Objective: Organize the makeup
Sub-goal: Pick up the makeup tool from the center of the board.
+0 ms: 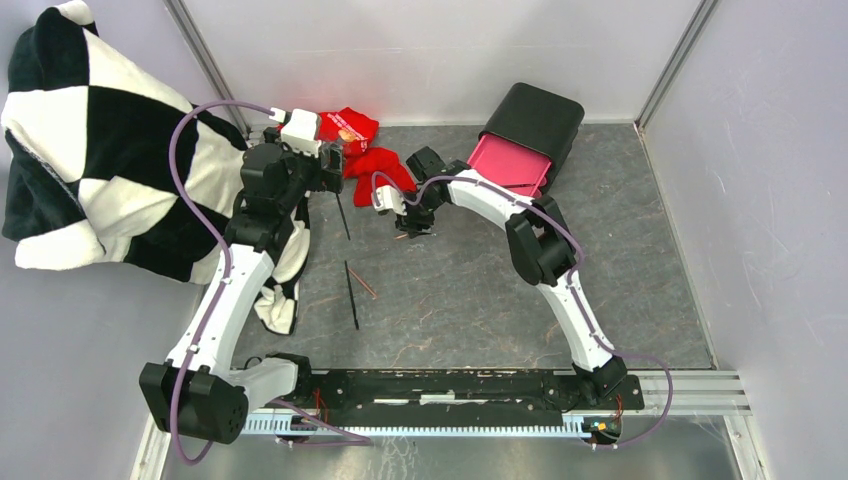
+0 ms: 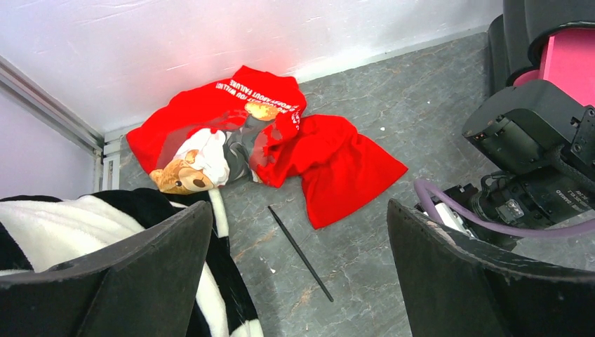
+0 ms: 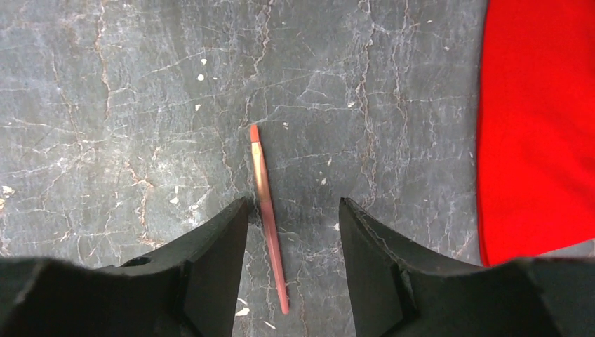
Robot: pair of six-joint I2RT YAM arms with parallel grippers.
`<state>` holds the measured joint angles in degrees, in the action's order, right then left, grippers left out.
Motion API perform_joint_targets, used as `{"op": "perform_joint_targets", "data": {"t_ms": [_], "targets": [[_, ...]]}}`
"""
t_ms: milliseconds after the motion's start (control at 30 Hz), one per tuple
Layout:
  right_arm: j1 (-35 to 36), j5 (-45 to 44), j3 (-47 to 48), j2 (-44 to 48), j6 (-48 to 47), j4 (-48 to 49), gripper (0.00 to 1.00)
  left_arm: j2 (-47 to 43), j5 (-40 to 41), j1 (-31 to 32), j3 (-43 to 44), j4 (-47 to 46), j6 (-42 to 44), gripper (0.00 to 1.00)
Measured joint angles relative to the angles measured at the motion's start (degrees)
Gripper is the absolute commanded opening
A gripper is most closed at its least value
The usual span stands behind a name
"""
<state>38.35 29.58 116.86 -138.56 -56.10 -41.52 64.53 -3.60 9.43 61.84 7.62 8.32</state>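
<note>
Right gripper (image 3: pixel 292 203) stood parted, nothing held, jaws astride the pink pencil (image 3: pixel 267 217) lying on the bench (image 3: pixel 105 105) between them, lined up, I judged, for a pinch. Left gripper (image 2: pixel 298 207) hung released, a black pencil (image 2: pixel 302 253) just ahead below it.

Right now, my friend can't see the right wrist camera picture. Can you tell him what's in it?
A thin reddish-brown pencil lies on the gray, marbled table, right in the gap of the open black right pincer at the bottom of the picture. A red cloth fills the right edge.
</note>
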Motion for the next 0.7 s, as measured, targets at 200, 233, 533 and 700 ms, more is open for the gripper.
{"op": "perform_joint_targets", "data": {"t_ms": [200, 233, 533, 700], "targets": [[-0.6, 2.7, 2.4, -1.7, -1.0, -2.6, 0.50, -0.1, 0.0, 0.0, -0.4, 0.0, 0.0, 1.00], [-0.7, 3.3, 2.6, -1.9, -1.3, -3.0, 0.49, -0.1, 0.0, 0.0, -0.4, 0.0, 0.0, 1.00], [-1.9, 8.2, 2.8, -2.7, -2.8, -5.3, 0.43, -0.2, -0.2, -0.1, -0.9, 0.0, 0.0, 1.00], [-2.4, 10.0, 2.8, -3.0, -3.3, -6.2, 0.39, -0.2, -0.8, -0.1, -1.3, 0.0, 0.0, 1.00]]}}
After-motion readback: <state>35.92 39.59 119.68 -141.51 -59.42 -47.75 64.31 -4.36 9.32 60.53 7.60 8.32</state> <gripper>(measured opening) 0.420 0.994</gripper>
